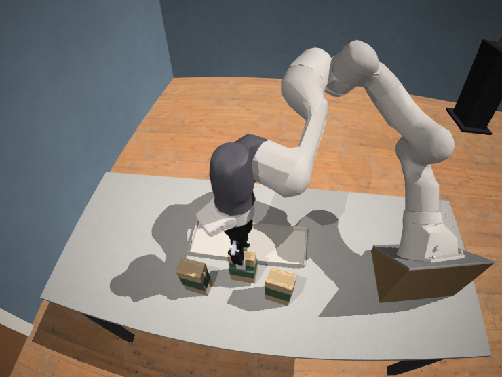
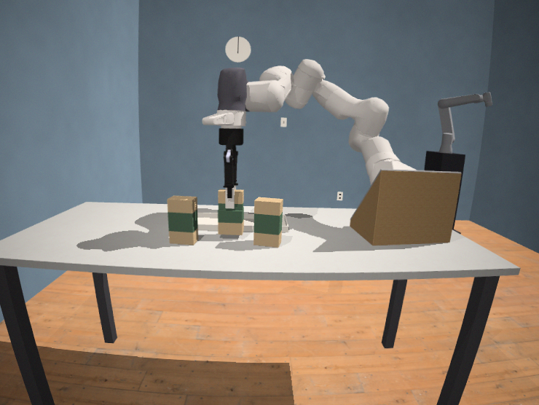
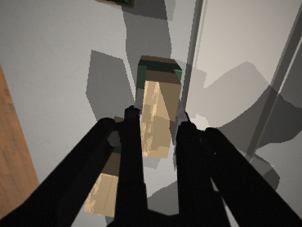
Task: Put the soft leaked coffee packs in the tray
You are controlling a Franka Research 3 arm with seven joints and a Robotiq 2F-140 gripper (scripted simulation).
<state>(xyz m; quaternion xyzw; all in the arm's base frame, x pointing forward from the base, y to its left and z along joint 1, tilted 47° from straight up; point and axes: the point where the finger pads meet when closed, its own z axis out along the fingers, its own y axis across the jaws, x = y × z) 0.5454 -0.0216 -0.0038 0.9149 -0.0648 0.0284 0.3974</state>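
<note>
Three tan coffee packs with green bands are in a row at the white table (image 1: 121, 226) (image 2: 87, 256). My gripper (image 1: 239, 259) (image 2: 229, 200) (image 3: 156, 101) reaches straight down and is shut on the top of the middle pack (image 1: 243, 272) (image 2: 231, 219) (image 3: 159, 98), one finger on each big flat side. That pack is held upright just off the table. The left pack (image 1: 193, 275) (image 2: 182, 219) and the right pack (image 1: 280, 285) (image 2: 268, 221) stand apart from the fingers. The shallow white tray (image 1: 285, 243) (image 3: 245, 33) lies just behind the row, and nothing lies in it.
The arm's brown wedge base (image 1: 406, 279) (image 2: 409, 206) stands at the table's right end. A black stand (image 1: 478, 89) (image 2: 444, 161) is on the floor beyond it. The arm's upper links hang over the tray.
</note>
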